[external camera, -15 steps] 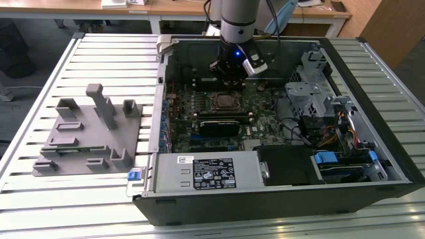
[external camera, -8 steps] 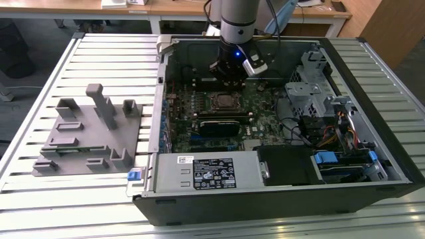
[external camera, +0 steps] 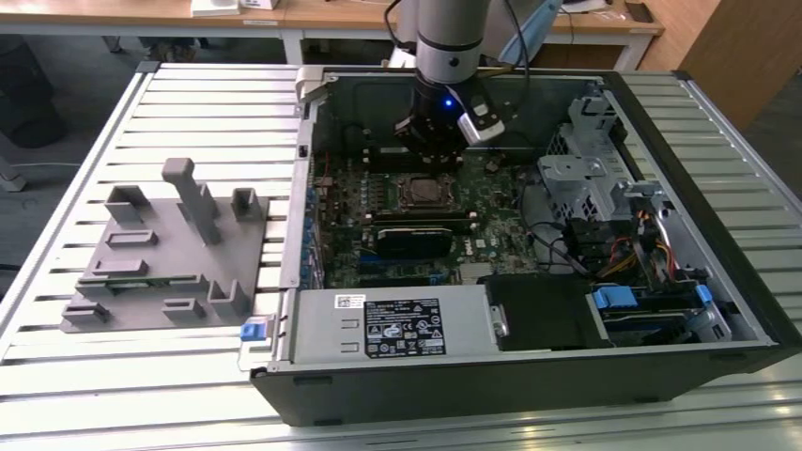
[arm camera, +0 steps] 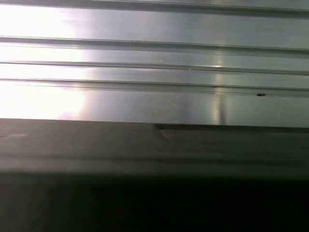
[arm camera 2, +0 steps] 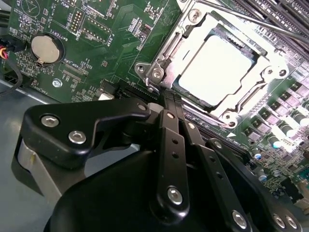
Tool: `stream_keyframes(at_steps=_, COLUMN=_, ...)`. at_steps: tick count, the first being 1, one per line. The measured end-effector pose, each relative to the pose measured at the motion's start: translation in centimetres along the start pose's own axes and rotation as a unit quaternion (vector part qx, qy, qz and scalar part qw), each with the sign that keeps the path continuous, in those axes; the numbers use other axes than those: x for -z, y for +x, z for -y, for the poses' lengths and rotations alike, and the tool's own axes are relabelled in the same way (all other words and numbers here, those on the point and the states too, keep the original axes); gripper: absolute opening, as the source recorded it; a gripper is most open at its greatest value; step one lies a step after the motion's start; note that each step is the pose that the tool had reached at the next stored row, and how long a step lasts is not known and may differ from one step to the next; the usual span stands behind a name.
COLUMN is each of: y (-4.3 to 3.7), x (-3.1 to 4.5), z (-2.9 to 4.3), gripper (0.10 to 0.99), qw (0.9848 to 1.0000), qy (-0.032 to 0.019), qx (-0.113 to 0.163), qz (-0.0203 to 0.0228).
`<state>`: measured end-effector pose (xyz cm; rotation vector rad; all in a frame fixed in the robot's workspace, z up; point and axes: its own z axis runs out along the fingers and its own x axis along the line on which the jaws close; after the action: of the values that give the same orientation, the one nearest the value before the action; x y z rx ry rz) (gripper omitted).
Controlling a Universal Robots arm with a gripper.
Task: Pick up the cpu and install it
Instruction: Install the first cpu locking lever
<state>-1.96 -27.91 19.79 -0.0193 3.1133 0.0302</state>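
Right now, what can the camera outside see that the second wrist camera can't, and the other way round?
The exterior view alone shows the whole open computer case, the grey plastic fixture with upright posts beside it on the slatted table, and the arm reaching down into the case. The second wrist view alone shows close detail: the round coin battery and the gripper's black linkage. Both show the green motherboard and the cpu lying inside its socket frame.

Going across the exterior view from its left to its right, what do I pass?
Grey plastic fixture → cpu in its socket under the tool → silver drive cage → blue latch tab.
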Motion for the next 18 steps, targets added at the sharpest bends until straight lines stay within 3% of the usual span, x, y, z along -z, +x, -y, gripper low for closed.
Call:
stream_keyframes(at_steps=12, y=0.00, x=-0.01, z=-0.02, gripper=0.106, qw=1.0000, qy=-0.0026, qx=0.000, qz=0.0001)
stream_keyframes(at_steps=18, y=0.00, x=-0.01, z=-0.02, gripper=0.106, qw=1.0000, qy=-0.0064, qx=0.000, qz=0.0002)
